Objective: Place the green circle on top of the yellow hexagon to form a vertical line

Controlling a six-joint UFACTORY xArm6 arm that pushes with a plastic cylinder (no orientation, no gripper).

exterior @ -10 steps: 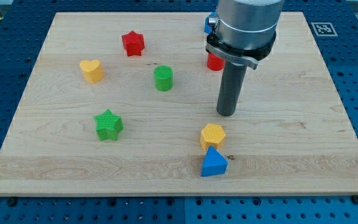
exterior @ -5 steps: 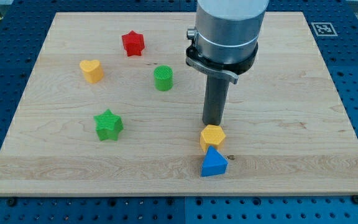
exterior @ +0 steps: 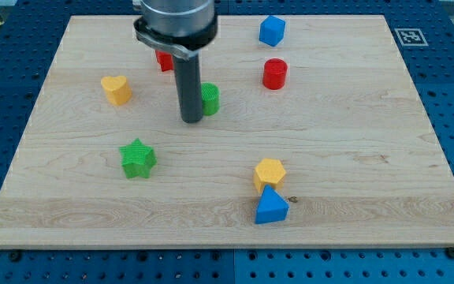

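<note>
You have the green circle [exterior: 210,99] in the upper middle of the wooden surface [exterior: 369,158], standing upright as a short ribbed cylinder; being round, it shows no long axis and no facing. Its left side is partly hidden behind the dark rod. My tip [exterior: 191,121] rests on the surface just at the circle's lower left, close enough that you cannot tell whether they touch. There is no hand on this arm, so nothing opens, closes or holds anything; the rod only stands beside the block.

The yellow hexagon [exterior: 269,173] sits well apart, toward the lower right of the frame, with the blue triangle [exterior: 271,207] touching its lower edge. Bare wood lies between circle and hexagon.

Around them you see a red block [exterior: 164,60] half hidden behind the arm, a yellow heart [exterior: 116,89] at upper left, a green star [exterior: 138,158] at lower left, a red cylinder [exterior: 274,73] and a blue hexagon-like block [exterior: 272,30] at the top.
</note>
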